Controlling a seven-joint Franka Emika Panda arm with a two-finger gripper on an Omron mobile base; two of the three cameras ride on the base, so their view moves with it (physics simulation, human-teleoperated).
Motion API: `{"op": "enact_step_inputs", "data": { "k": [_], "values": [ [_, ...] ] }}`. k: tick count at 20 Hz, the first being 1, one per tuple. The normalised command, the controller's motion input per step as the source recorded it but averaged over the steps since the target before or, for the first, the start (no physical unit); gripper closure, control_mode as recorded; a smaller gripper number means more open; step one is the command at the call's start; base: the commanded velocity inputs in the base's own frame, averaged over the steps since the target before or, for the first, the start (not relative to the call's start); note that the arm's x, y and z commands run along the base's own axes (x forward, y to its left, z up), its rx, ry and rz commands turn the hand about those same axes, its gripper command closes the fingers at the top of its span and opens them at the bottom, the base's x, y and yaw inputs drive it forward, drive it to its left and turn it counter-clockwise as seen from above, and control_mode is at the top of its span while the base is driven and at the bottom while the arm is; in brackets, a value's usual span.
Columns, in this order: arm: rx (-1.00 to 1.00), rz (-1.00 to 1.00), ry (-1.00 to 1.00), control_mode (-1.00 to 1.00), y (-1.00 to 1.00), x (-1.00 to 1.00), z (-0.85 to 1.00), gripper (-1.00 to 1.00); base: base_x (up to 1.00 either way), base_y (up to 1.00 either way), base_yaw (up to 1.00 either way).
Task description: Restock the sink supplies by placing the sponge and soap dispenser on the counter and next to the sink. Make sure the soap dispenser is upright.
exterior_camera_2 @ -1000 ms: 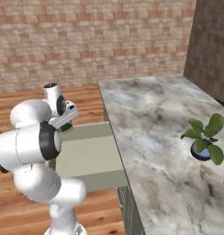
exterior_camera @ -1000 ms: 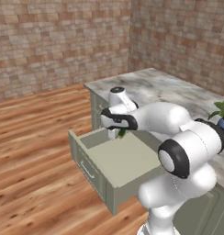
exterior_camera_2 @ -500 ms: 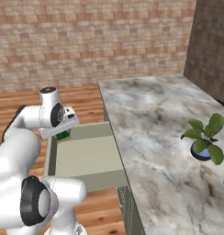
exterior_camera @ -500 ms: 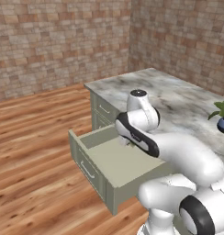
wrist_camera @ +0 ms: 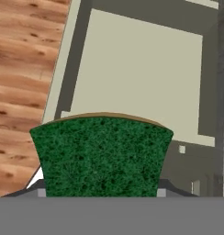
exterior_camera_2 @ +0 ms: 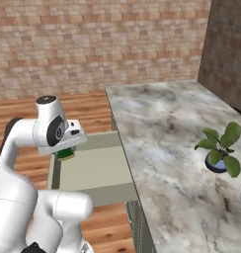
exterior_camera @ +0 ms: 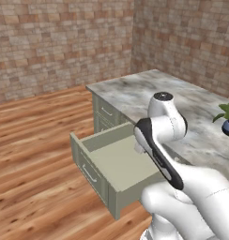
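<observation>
The sponge (wrist_camera: 102, 153) is a green block with a yellowish top edge, held between the jaws of my gripper (exterior_camera_2: 66, 149), which is shut on it. In the right base view the sponge (exterior_camera_2: 65, 154) hangs just under the hand, above the far left part of the open drawer (exterior_camera_2: 93, 168). Looking down along the hand, the drawer's bare pale floor (wrist_camera: 141, 69) lies beyond the sponge. The soap dispenser and the sink are out of view.
The sage-green drawer (exterior_camera: 90, 171) juts out from the marble island top (exterior_camera: 135, 91) toward the wooden floor (exterior_camera: 36, 140). A potted plant (exterior_camera_2: 219, 148) stands on the island's right part. My own arm (exterior_camera: 158, 140) crosses in front of the drawer. Brick walls stand behind.
The arm has swung and refolded, its elbow now lower and nearer the base. The hand has sunk slightly over the drawer, still holding the sponge.
</observation>
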Motion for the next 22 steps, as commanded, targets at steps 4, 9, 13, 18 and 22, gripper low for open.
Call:
{"op": "enact_step_inputs", "data": {
  "k": [4,9,13,18,22],
  "values": [
    [-0.01,-0.01,0.00,-1.00,0.02,-0.13,0.00,1.00,0.00,0.00,0.00],
    [0.02,0.00,0.00,-1.00,-0.02,0.00,0.00,1.00,0.00,0.00,0.00],
    [0.00,0.00,0.00,-1.00,0.00,-0.02,0.00,1.00,0.00,0.00,0.00],
    [0.00,-0.09,-0.01,1.00,0.00,-0.17,0.00,1.00,-0.06,0.00,-0.07],
    [0.00,0.00,0.00,1.00,0.00,0.00,0.00,1.00,-0.44,0.03,-0.64]
  ]
}}
